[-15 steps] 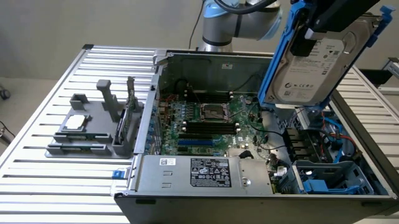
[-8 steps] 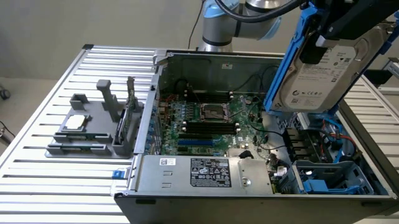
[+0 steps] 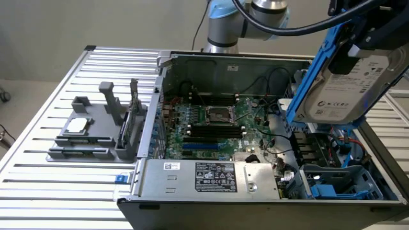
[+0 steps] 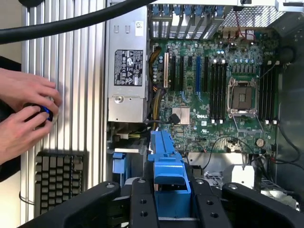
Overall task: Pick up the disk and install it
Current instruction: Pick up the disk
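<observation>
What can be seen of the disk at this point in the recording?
The disk is a flat silver-grey metal drive with a white printed label, framed by a bright blue plastic carrier. It hangs tilted, nearly on edge, above the open computer case at the exterior view's right. The gripper clamps its upper end. In the wrist view, black fingers flank the blue carrier.

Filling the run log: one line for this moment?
phase: disk lifted | pincer: shut on disk | disk: tilted, over open case, exterior view's right | installed: not yet
</observation>
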Controlling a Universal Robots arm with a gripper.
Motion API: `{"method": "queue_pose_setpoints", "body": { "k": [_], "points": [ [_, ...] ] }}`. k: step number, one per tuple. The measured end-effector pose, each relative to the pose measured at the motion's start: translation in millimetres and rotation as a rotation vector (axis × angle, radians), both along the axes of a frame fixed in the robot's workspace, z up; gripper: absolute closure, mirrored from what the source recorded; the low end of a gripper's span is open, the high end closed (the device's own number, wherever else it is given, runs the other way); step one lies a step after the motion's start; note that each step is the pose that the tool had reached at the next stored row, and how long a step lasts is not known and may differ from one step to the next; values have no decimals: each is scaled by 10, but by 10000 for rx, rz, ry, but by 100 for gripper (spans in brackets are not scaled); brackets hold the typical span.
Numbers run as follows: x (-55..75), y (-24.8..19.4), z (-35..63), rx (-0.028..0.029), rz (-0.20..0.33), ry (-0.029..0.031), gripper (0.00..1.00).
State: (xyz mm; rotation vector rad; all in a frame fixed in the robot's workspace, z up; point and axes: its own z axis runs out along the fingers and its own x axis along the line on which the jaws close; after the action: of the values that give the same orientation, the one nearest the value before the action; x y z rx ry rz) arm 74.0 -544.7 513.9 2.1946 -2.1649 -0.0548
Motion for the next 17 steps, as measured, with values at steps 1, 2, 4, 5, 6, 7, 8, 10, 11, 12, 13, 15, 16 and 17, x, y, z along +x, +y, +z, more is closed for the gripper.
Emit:
{"method": "queue_pose_setpoints", "body": {
  "k": [1, 2, 4, 5, 6, 7, 8, 10, 11, 12, 13, 15, 16, 17],
  "points": [
    [26, -20, 0, 1, 1, 1, 68],
    [52, -40, 0, 1, 1, 2, 68],
    [103, -83, 0, 0, 1, 4, 68],
    [125, -105, 0, 0, 0, 5, 68],
    [147, -126, -1, 0, 0, 6, 68],
    [169, -149, -1, 1, 0, 6, 68],
    [188, -171, -2, 1, 1, 7, 68],
    [225, -220, -3, 1, 1, 7, 68],
    [242, -250, -5, 1, 1, 8, 68],
    [256, -281, -10, 2, 1, 8, 68],
    [268, -312, -13, 0, 1, 8, 68],
    [288, -377, -30, 2, 0, 7, 68],
    [296, -405, -42, 1, 1, 8, 68],
    [302, -428, -58, 0, 0, 8, 68]
  ]
}}
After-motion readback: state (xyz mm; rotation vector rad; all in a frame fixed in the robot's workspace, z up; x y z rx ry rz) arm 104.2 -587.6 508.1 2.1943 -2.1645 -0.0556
